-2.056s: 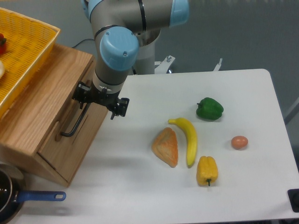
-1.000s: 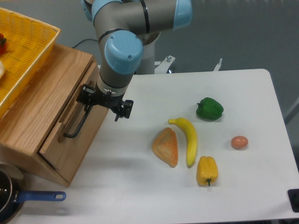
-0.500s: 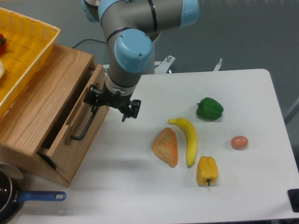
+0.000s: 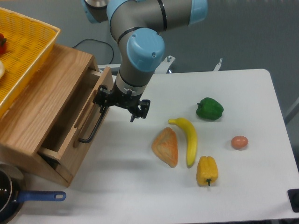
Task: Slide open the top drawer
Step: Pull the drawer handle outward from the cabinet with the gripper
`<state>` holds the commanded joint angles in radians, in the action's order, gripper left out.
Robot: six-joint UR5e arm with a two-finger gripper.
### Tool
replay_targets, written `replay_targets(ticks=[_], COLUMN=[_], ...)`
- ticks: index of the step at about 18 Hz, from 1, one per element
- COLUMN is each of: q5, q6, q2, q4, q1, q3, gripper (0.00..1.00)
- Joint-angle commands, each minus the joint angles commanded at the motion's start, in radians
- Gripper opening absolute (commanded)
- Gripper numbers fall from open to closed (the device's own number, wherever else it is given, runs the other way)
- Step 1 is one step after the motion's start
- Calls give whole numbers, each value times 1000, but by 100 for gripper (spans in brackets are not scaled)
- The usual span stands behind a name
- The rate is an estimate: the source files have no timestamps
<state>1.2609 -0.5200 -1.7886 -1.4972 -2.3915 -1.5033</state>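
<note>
The top drawer (image 4: 86, 122) stands part-way out of the wooden cabinet (image 4: 39, 107) at the left of the surface (image 4: 243, 186), its black bar handle (image 4: 95, 128) hooked at the upper end by the left finger of the open gripper (image 4: 105, 100) (finger gap in view), a banana (image 4: 188, 137) lying well apart.

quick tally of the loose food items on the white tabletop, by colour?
Yellow: 2, banana and yellow pepper
Green: 1, green pepper
Orange: 1, the wedge-shaped item
Brown: 1, egg
Total: 5
</note>
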Motion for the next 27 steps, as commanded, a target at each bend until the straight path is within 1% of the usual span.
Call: replay_targets(ticks=[4, 7, 12, 15, 27], q5=[9, 12, 15, 15, 17], q6=[-5, -41, -46, -77, -83], q2=[-2, -2, -2, -2, -8], q4=[2, 0, 2, 0, 6], q1=[-6, -14, -23, -35, -57], q3=[5, 2, 2, 2, 5], gripper=[100, 100, 100, 100, 100])
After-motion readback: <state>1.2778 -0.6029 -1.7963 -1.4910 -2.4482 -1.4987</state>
